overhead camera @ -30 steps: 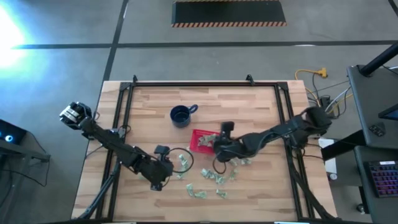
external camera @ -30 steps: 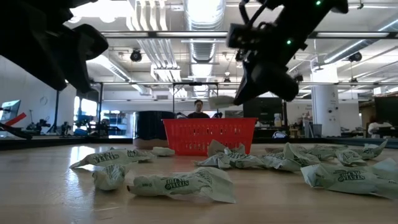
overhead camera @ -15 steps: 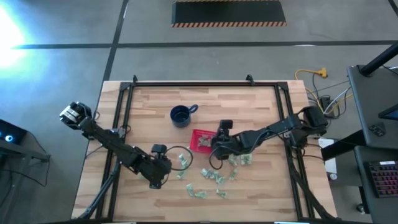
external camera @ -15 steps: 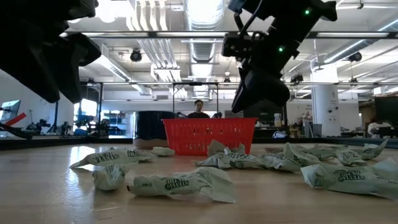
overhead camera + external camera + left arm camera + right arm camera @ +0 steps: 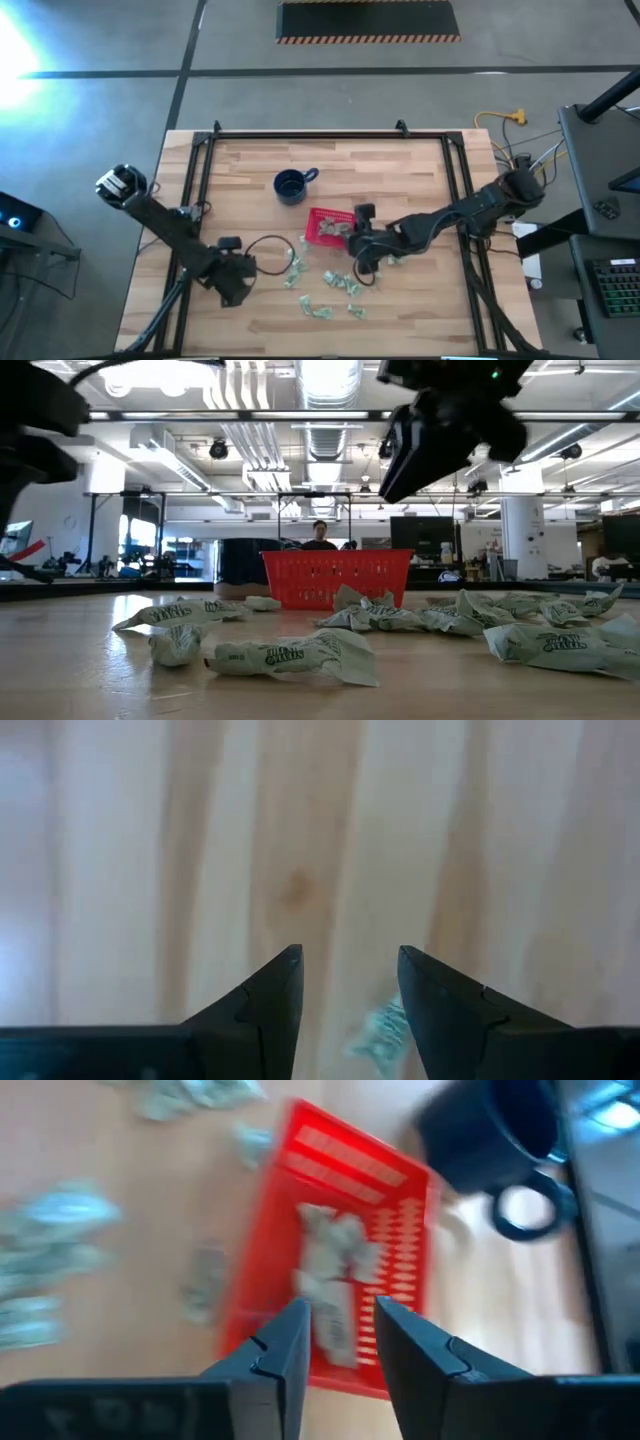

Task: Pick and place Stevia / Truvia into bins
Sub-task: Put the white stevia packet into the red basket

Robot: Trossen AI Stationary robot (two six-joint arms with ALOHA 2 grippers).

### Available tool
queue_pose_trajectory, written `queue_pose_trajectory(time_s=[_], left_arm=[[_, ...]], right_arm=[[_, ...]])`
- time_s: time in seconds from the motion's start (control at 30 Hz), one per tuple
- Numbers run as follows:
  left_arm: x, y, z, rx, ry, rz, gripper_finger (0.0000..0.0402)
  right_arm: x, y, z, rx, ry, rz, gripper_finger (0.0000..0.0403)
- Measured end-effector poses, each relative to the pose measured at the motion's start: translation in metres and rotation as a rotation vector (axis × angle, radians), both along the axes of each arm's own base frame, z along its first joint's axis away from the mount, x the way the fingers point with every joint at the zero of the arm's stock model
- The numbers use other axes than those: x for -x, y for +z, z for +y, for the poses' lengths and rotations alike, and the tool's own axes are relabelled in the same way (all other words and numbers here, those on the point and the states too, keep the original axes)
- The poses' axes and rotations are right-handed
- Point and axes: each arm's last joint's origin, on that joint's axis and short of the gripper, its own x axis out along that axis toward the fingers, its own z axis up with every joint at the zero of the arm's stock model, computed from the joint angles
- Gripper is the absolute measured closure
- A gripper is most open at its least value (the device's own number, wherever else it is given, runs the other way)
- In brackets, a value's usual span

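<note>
The red basket stands near the table's middle with a few Stevia sachets lying inside. More sachets lie scattered flat on the wood in front of it and to its right. My right gripper hangs open above the basket's right end, with nothing between its fingers. My left gripper is open at the near left, pointing down at bare wood. A sachet's corner shows beside one finger.
A dark blue mug stands behind and left of the basket. A black frame rail runs along the table's far edge and sides. Beyond the far edge a person shows in the low view. Bare wood lies at the far right.
My right gripper has risen above the basket and drawn back a little toward the table's near edge. The pale sachet seen at its fingertips a second ago is gone from them. My left gripper has swung toward the table's left edge, away from the sachets, and tipped more steeply down.
</note>
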Motion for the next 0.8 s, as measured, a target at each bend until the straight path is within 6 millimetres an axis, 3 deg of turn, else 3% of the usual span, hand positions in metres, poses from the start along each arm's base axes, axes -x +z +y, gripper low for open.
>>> queue_pose_trajectory(time_s=[0.33, 0.8], left_arm=[[0.016, -0.011, -0.025, -0.006, -0.040, 0.023, 0.0254], [0.015, -0.036, -0.033, -0.072, -0.064, 0.119, 0.0259]], right_arm=[[0.015, 0.014, 0.028, -0.123, 0.140, -0.017, 0.0305], [0.021, 0.018, 0.042, -0.134, 0.188, -0.038, 0.0305]])
